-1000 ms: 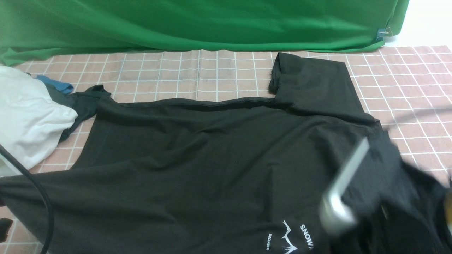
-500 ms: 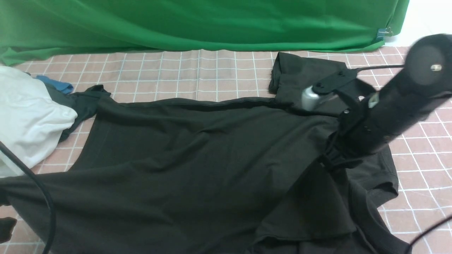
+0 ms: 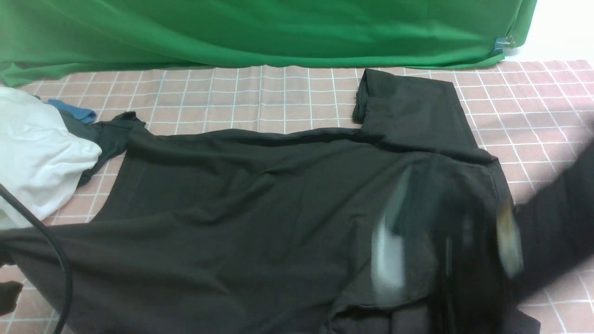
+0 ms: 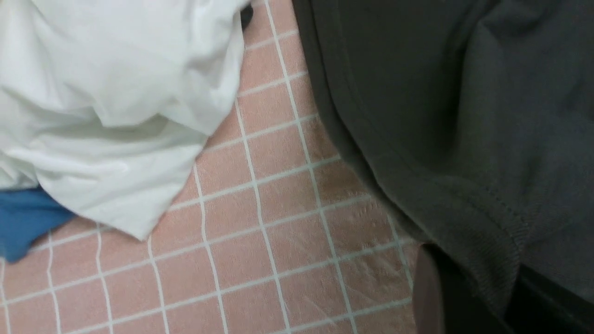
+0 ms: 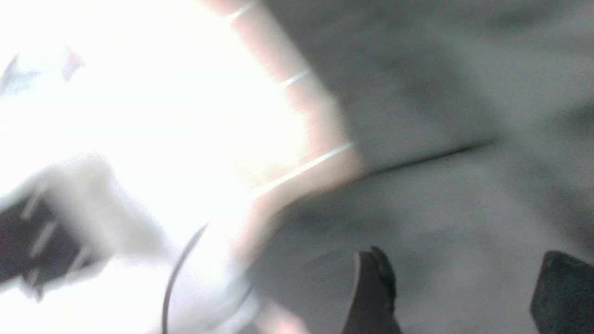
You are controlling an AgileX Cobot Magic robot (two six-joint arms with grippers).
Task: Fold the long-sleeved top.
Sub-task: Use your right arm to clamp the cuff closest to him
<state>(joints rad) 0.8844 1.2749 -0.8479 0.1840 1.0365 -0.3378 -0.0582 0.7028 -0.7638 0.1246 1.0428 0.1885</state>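
Where the long-sleeved top [image 3: 260, 208] reaches the near left edge at 8 o'clock, the left gripper [image 4: 482, 304] is clenched on its stitched hem, the cloth pinched between dark fingers [image 4: 427, 292]. At 5 o'clock the right gripper [image 5: 464, 262] is only a blur from the front. Its wrist view shows the jaws spread apart above the dark fabric, grasping nothing. The top lies wrinkled across the middle of the checked pink tablecloth [image 3: 287, 97], doubled over near 5 o'clock. Farther off, at 1 o'clock, a sleeve [image 3: 413, 111] lies folded flat. At 9 o'clock a white cloth bundle [image 3: 37, 148] sits just beside the top, with a blue piece [image 3: 74, 111] and a smaller dark cloth [image 3: 109, 134] behind it. A green backdrop [image 3: 260, 32] hangs at 12 o'clock.
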